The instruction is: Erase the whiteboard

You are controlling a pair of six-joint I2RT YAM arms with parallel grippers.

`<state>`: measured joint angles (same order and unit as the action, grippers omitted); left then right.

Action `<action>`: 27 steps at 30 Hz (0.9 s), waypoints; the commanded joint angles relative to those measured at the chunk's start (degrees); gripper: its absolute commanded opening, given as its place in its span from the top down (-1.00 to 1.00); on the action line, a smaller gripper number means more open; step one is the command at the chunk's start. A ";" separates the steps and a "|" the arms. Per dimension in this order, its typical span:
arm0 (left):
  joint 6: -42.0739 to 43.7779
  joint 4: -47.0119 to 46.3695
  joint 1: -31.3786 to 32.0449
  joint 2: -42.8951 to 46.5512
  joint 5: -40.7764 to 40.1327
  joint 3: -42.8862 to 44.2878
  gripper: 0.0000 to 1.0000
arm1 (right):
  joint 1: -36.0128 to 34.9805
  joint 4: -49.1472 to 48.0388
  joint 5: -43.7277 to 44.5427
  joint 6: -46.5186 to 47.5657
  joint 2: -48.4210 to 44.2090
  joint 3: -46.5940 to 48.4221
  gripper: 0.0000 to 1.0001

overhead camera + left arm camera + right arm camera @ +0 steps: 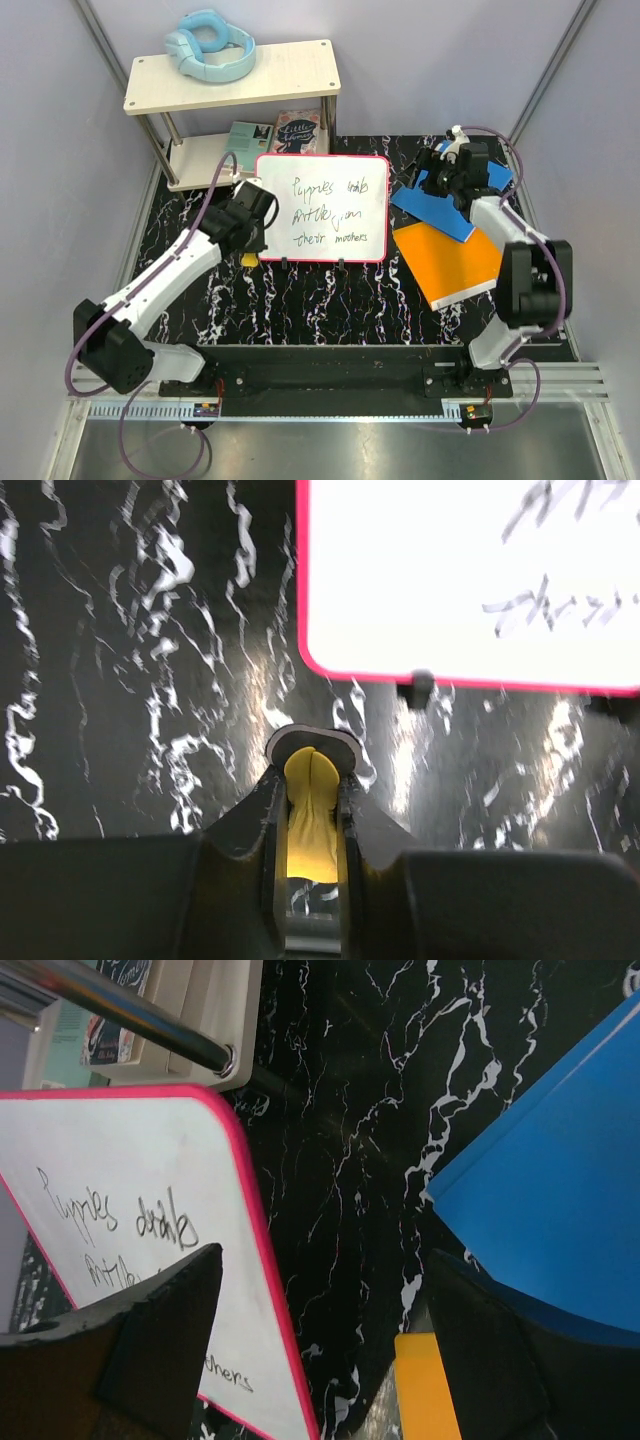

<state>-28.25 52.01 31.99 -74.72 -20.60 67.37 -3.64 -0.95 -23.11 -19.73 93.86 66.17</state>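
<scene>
While the left jaws pinch shut on a small soft yellow wiper (pixel 312 810), the flat white whiteboard (pixel 470 580) with its pink rim stands just ahead of them, a bit right, on the black marble-look bench (pixel 120 680). The right jaws gape apart, empty, board at their left. It looks light, stiff and slippery; hold its rim so it won't slide.

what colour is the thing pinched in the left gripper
Yellow; the pinched thing in the left gripper shows best in the left wrist view.
</scene>
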 commanded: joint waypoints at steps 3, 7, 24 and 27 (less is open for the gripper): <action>2.14 -6.74 0.27 -7.19 -7.53 6.53 1.00 | 2.06 -12.22 -23.02 -5.14 14.58 10.81 -0.72; 3.46 -7.10 0.27 -12.55 -6.38 11.71 1.00 | 1.97 -18.98 -27.15 -8.48 20.03 13.81 -0.68; 5.13 -10.69 0.27 -19.94 -7.79 18.14 1.00 | 1.97 -28.84 -32.78 -16.04 28.03 18.82 -0.56; 5.75 -13.07 0.27 -20.38 -7.96 18.93 1.00 | 1.88 -32.62 -34.80 -19.03 29.61 19.26 -0.50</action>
<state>-23.92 43.94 31.99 -94.76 -26.24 83.07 -1.39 -27.66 -53.74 -34.46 121.34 83.15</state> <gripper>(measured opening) 0.210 0.773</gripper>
